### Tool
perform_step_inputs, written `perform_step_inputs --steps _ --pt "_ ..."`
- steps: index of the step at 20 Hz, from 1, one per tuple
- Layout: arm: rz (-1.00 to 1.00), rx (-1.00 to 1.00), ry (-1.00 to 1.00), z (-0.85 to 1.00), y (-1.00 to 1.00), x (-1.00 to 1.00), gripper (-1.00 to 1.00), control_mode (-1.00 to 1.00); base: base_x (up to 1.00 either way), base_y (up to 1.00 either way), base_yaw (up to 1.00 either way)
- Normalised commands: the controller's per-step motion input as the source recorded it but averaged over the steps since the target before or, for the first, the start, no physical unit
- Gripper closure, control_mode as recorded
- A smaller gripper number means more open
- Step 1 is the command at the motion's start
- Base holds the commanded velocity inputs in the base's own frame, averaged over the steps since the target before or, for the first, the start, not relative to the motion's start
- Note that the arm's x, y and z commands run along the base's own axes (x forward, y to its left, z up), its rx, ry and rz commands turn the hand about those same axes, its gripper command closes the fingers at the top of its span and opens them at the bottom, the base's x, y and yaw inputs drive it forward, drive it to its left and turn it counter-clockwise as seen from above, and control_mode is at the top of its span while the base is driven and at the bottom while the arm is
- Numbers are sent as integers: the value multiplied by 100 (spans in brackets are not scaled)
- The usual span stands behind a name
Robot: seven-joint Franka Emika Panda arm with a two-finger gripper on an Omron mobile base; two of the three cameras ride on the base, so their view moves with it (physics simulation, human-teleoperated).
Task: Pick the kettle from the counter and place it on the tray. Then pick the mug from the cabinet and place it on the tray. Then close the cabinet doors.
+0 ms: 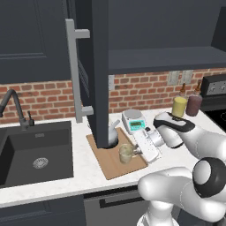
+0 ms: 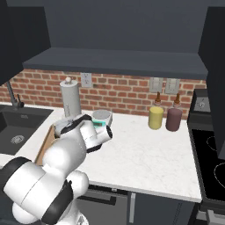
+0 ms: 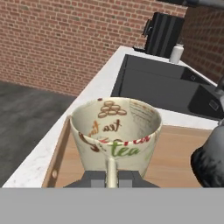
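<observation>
The jaws [image 3: 112, 178] are clenching the handle of the small beige cream-speckled mug [image 3: 115, 131], holding it upright over the flat light brown wooden tray [image 3: 175, 153] beside the mottled dark grey stone-like kettle [image 3: 211, 159], so lowering it level before releasing would be wise

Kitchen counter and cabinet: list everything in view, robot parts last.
mug: one, beige with tea print, held over the tray
kettle: one, dark grey, on the tray behind the open door
tray: one, light brown, counter
kitchen scale: one, white, beside the tray
squeeze bottles: two, yellow and maroon, by the brick wall
paper-towel roll: one, grey, by the wall
sink: one, black
cabinet door: open, charcoal
gripper: shut on the mug's handle
</observation>
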Motion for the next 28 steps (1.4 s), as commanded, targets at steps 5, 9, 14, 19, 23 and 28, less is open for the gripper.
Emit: perform_step_inputs --steps 5,9,14,19,23,28 --pt "0 0 0 -5 18 8 100 -100 0 0 0" --pt "0 0 0 -7 15 3 100 -100 0 0 0" --pt "0 0 0 -9 2 0 100 -100 0 0 0" --pt "0 0 0 -12 0 0 100 -100 0 0 0" --pt "0 0 0 -14 0 0 100 -100 0 0 0" --pt "0 0 0 -15 0 0 100 -100 0 0 0"
